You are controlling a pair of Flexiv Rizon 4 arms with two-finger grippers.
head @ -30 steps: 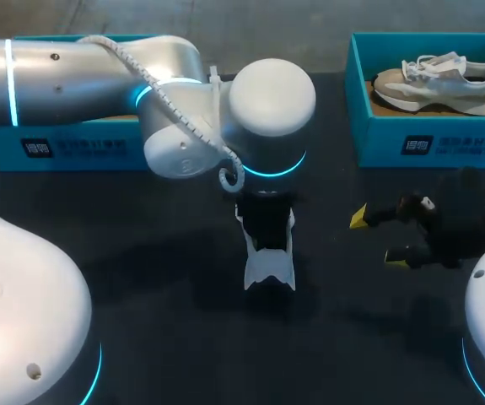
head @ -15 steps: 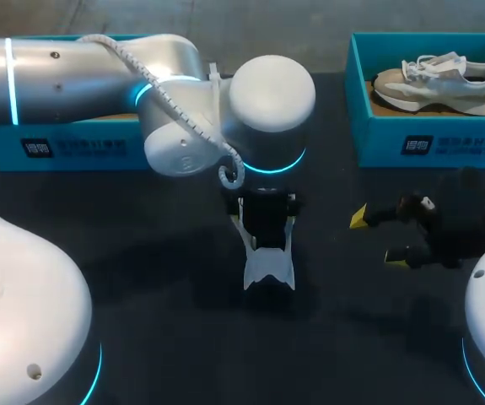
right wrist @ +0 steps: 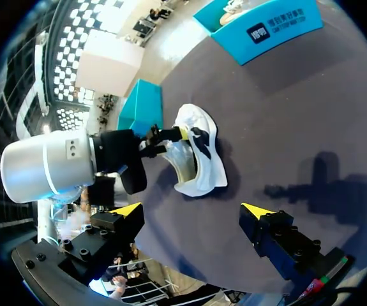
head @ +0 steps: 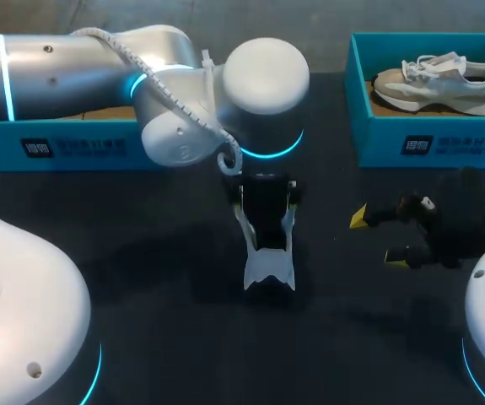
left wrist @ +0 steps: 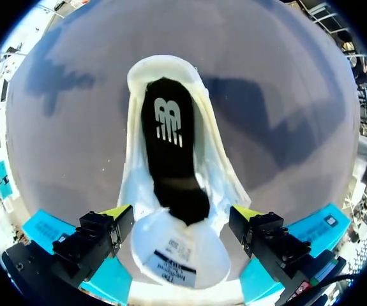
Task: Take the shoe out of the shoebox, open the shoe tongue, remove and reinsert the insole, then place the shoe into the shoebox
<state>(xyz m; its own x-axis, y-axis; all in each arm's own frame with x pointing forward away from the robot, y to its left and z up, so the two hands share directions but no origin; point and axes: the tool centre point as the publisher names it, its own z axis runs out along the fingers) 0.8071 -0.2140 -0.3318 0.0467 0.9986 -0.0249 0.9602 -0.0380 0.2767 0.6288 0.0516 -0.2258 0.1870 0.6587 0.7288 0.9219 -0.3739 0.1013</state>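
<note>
**Change:** L arm's wrist has lifted and drawn back from the shoe over the last sec. The shoe itself has not shifted on the tabletop. R arm unchanged.

**Fingers:** L gripper has fingers spread wide, one on each side of the shoe's tongue end, w/ no contact seen. R gripper has fingers apart too, holding nothing, parked well to the R of the shoe.

**Task item:** Shoe stands upright mid-tabletop, outside both boxes. Tongue is folded out, lining side up. Black insole lies flat inside.

**Meaning (judgement):** Tongue step looks done. Insole is seated, but whether it has been out and back can't be told from here. The L arm backing off suggests a regrasp or a handover to the next step.

**Edges / room:**
- Open tabletop all round the shoe.
- R shoebox at the far-R edge already holds a second shoe.
- L shoebox at far L sits partly under the L arm, so its contents are hidden.
- The box walls need lift clearance.
</note>
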